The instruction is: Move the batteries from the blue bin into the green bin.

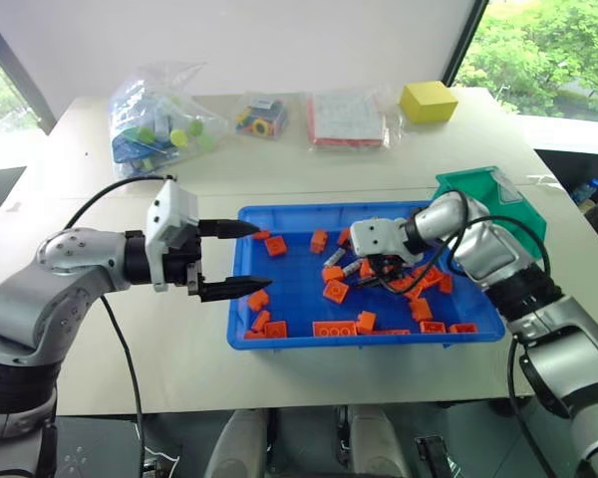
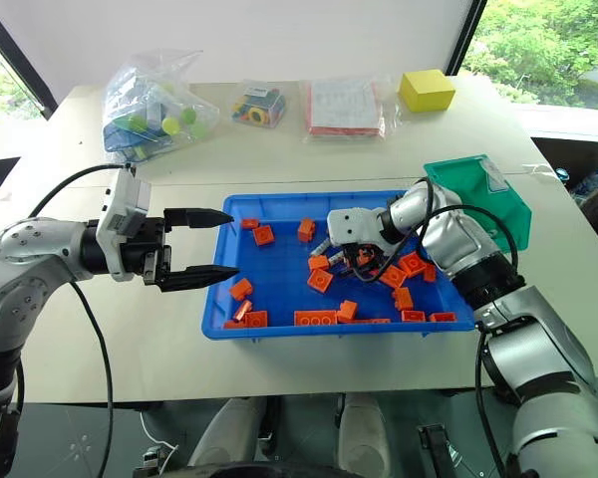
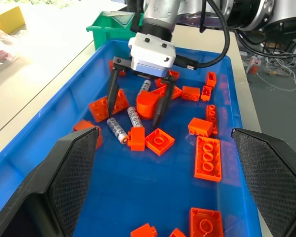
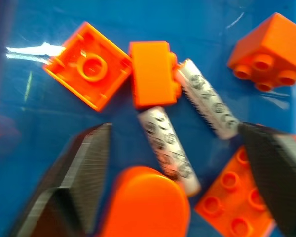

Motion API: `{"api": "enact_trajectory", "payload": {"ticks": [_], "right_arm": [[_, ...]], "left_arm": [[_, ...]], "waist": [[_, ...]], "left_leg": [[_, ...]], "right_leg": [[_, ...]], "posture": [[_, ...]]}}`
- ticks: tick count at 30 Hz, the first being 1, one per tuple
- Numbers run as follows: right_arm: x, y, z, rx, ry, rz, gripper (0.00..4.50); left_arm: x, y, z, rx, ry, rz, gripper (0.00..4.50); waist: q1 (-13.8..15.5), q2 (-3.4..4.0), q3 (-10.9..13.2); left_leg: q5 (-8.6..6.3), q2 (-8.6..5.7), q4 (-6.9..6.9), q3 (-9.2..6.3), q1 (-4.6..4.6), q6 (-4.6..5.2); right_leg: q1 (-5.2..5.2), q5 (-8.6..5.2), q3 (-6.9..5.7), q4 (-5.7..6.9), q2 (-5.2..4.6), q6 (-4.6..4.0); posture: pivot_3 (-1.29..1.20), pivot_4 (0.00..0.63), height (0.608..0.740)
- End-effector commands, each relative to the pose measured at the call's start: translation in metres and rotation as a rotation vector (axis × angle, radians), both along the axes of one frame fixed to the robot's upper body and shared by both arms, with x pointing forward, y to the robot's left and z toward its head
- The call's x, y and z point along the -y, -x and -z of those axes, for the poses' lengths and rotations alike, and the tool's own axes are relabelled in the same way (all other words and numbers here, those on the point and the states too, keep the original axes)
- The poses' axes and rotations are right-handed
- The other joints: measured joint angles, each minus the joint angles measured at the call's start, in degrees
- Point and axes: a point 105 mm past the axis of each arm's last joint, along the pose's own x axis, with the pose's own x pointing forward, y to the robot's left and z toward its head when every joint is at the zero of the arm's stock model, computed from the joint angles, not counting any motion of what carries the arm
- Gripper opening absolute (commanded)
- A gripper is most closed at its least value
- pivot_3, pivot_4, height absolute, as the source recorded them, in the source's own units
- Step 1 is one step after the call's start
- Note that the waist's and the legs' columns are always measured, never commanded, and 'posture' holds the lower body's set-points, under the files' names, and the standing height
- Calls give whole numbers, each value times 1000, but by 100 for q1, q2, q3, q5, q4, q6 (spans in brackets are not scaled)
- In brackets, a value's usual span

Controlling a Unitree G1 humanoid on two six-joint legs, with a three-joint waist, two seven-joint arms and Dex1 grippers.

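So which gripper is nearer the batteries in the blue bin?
Right. The right gripper hangs directly over the batteries, jaws straddling them; the left gripper hovers at the blue bin's left rim.

The pale table (image 1: 130,329) carried the blue bin (image 1: 241,299), the green bin (image 1: 483,189), a yellow block (image 1: 428,101) and three clear bags (image 1: 159,119) along its far edge.
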Motion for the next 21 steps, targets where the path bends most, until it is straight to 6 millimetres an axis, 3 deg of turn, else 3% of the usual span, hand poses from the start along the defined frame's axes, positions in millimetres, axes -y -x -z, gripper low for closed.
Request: {"api": "enact_trajectory", "payload": {"ticks": [1,5,13,18,21], "right_arm": [[5,3,11,-55,36,-13,2041],[3,6,12,-66,27,-25,75],[2,10,-2,-49,-52,26,32],[-2,3,-61,-1,-308,228,32],[10,5,-91,9,-439,367,32]], "left_arm": [[0,2,-12,59,9,-3,4500],[-1,1,-12,62,12,-11,4500],[-2,-1,-13,65,10,-13,4500],[-1,0,-13,60,6,1,4500],[-1,1,-13,58,6,1,4500]], "waist": [[-1,-3,-2],[-8,-4,-2],[0,-4,-2],[5,1,1],[9,1,1]], "left_leg": [[0,0,0,-2,0,0],[1,0,0,-2,2,-1],[1,0,0,-4,3,-2],[1,0,0,-3,-2,-2],[1,0,-1,-4,-4,-2]], "right_leg": [[0,0,0,0,1,0],[0,0,0,3,1,0],[0,0,0,7,0,0],[-8,0,2,8,-1,0],[-10,0,2,9,0,-1]], "posture": [[0,150,692],[0,150,692],[0,150,692],[0,150,692],[0,150,692]]}}
